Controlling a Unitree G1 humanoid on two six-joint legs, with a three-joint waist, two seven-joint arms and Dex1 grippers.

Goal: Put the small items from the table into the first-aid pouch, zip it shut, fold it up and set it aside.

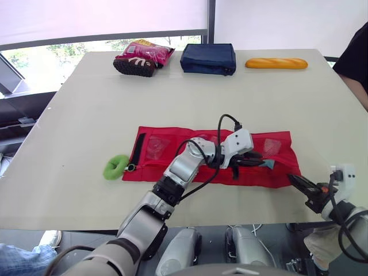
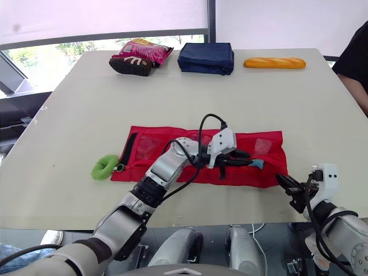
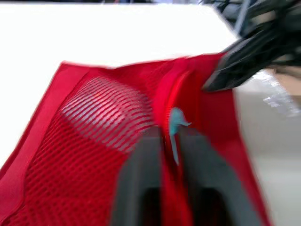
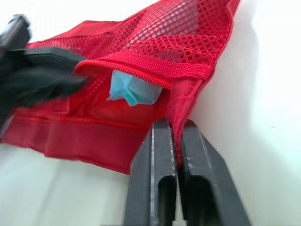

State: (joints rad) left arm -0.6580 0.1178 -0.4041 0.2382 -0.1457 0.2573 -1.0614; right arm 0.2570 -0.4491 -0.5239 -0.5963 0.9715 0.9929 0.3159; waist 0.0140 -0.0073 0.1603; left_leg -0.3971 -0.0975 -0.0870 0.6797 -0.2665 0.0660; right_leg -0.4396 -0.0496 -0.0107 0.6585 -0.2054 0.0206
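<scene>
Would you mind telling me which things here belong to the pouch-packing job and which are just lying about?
For the job: red pouch; blue item in its opening; green ring at its end, probably; left gripper; right gripper.

Lying about: snack bag; shoe; navy bag; bread loaf.

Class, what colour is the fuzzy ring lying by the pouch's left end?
The ring is green, clearest in the left eye view.
</scene>
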